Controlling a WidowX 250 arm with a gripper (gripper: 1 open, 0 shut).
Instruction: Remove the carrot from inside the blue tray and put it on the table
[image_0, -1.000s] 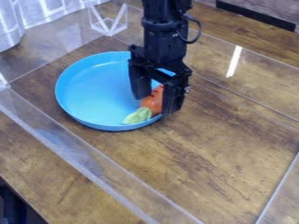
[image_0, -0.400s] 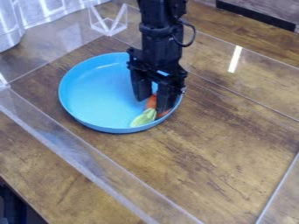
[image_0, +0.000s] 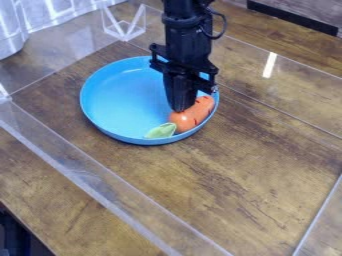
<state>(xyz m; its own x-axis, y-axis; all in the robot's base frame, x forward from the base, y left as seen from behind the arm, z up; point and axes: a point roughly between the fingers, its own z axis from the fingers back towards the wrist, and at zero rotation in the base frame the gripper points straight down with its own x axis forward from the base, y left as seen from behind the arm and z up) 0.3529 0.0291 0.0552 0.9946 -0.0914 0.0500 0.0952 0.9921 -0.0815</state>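
The blue tray (image_0: 114, 95) lies on the table (image_0: 254, 190) left of centre. The carrot (image_0: 197, 114) rests inside it against the near right rim, with its light green top (image_0: 162, 130) pointing down-left. My gripper (image_0: 183, 104) points straight down into the tray. Its dark fingers (image_0: 178, 92) are drawn together, and their tips are down on the carrot's orange body. The carrot still touches the tray floor. The fingertips themselves are in view at the carrot's upper left side.
A white wire-frame object (image_0: 127, 20) stands at the back left beyond the tray. A clear sheet edge (image_0: 80, 165) runs diagonally across the near left of the table. Glare streaks (image_0: 271, 65) mark the wood at the right.
The fingers stood wide apart astride the carrot and have now closed together on it. The tray has slid a little to the right, and more of the carrot shows.
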